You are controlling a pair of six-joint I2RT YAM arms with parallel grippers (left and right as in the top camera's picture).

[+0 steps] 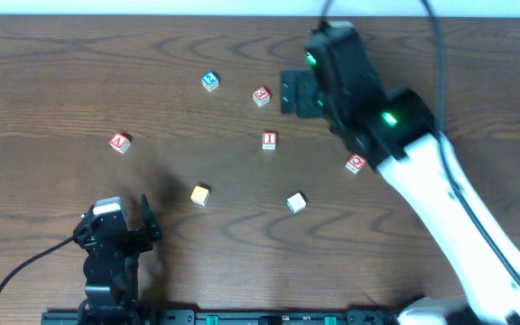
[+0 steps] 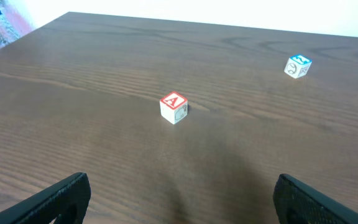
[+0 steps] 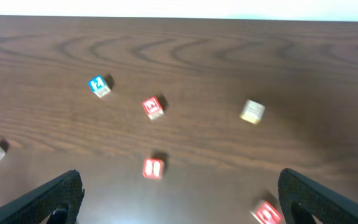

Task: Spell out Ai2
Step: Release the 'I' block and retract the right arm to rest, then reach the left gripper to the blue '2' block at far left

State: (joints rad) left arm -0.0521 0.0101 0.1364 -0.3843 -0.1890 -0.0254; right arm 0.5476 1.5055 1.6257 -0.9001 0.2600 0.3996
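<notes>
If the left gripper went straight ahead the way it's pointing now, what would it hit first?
Probably the red A block, nearly centred ahead of the open left gripper, with nothing between them. Height is unclear, so it might pass above it.

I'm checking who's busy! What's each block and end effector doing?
Left end effector: open, empty.
Right end effector: open, empty.
A block: lying loose, A up.
I block: lying loose.
Blue block: lying loose.
Middle red block: lying loose.
Rightmost red block: lying loose.
Yellow block: lying loose.
White block: lying loose.
</notes>
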